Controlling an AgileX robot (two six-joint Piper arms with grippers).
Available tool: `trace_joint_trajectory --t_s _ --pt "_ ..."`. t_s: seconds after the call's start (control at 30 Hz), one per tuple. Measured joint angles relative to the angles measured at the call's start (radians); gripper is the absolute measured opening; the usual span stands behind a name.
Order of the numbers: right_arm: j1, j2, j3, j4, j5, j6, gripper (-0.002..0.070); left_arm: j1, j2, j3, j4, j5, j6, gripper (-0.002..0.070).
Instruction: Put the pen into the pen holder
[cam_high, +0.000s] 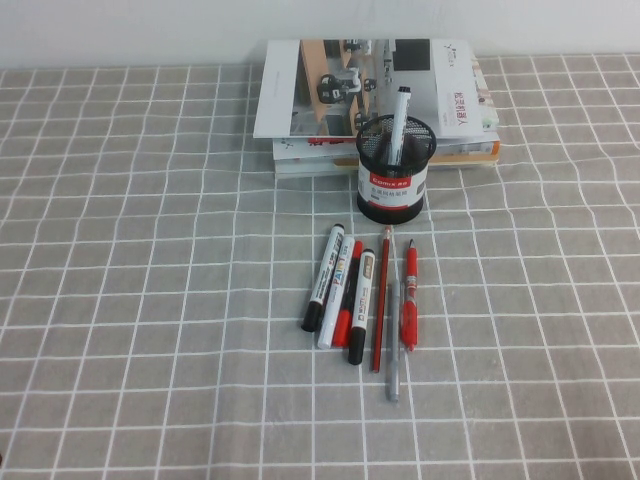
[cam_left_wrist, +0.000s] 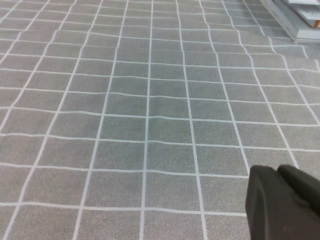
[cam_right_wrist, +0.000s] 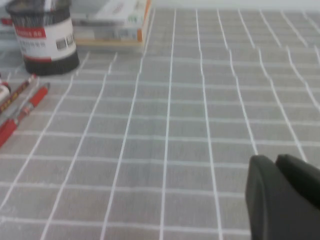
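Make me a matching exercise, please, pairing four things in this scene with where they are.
1 pen holder
2 books
3 red pen
4 left gripper and right gripper

A lying flat, rightmost in the row of pens
B stacked behind the holder
C above the cloth, seen only in the wrist views
D upright, with a marker standing in it

Pairs: 1-D, 2-B, 3-A, 4-C

Both pincers are cropped: left pincer (cam_left_wrist: 285, 202) and right pincer (cam_right_wrist: 282, 197) only show as dark lumps at the lower right corner. The marker (cam_high: 398, 122) is half buried inside the pen holder (cam_high: 395, 185), whose label text is too tiny to read.
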Motion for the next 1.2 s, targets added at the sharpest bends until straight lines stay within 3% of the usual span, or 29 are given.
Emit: trace_joint_trajectory --t_s 0.17,1.2 --pt "-0.002 -0.032 0.002 -0.027 0.106 0.043 -0.0012 0.000 0.000 0.000 0.000 0.000 0.000 -0.0003" --pt "-0.002 -0.033 0.002 -0.028 0.113 0.050 -0.0012 0.000 0.000 0.000 0.000 0.000 0.000 -0.0003"
